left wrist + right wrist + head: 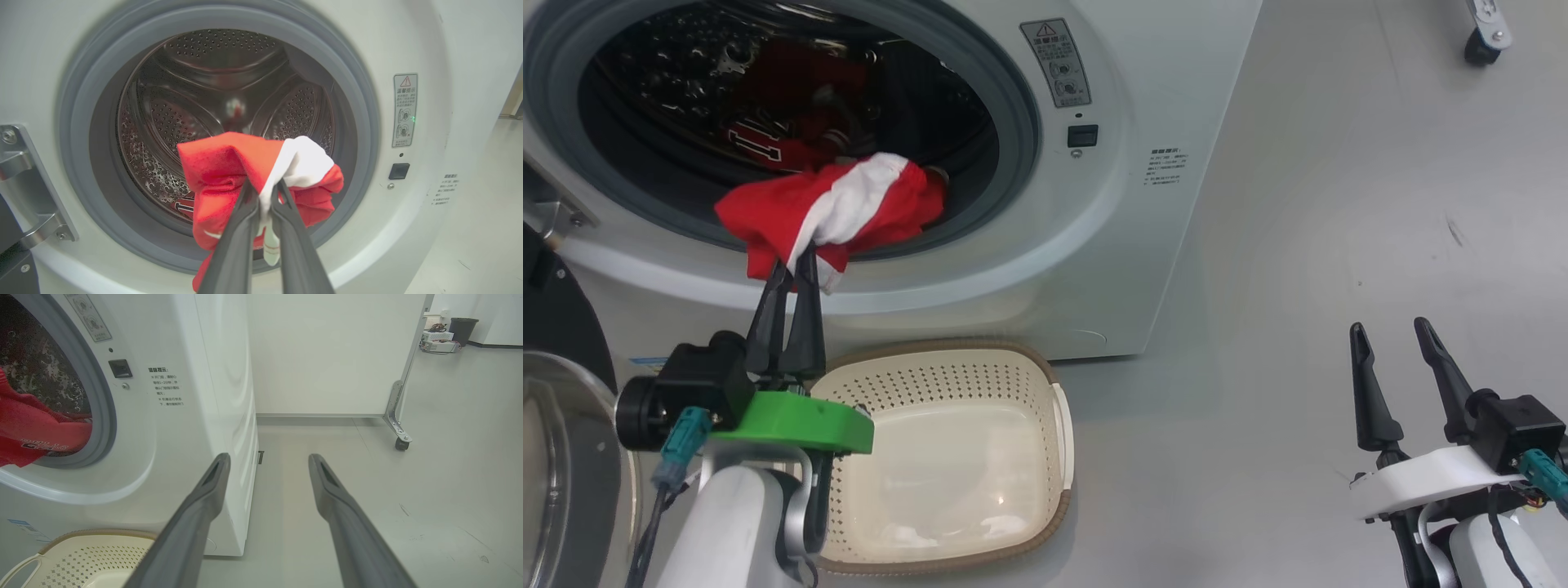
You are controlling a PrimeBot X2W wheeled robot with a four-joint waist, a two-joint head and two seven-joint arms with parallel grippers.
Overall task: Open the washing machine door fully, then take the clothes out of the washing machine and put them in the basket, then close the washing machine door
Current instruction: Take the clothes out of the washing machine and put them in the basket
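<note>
Clothes (849, 204) are being pinched at the lower edge of the machine (1160, 98) opening. A red piece with a broad white stripe is being gripped by the left gripper (792, 260), whose jaws are being pressed together on a fold of it, with white cloth being squeezed between them. The bundle is being held up in front of the lower rim of the grey gasket (1019, 122), half out of the opening, and a loose end is being left to hang below the jaws. A second red piece with white-edged lettering is being shown deeper in the drum (196, 81), lying on its bottom.

The door (572, 343) is being shown swung wide open at the machine's left side, with its glass bowl being turned upward toward the head camera.

The basket (947, 380) is being carried by the floor (1298, 245), just beside the foot of the machine's front, below the opening and under the left arm.

The right gripper (1389, 327) is being held over the floor well to the right of the machine, apart from the clothes and the basket. Its jaws are being held spread wide, with bare floor being seen between them in the right wrist view.
</note>
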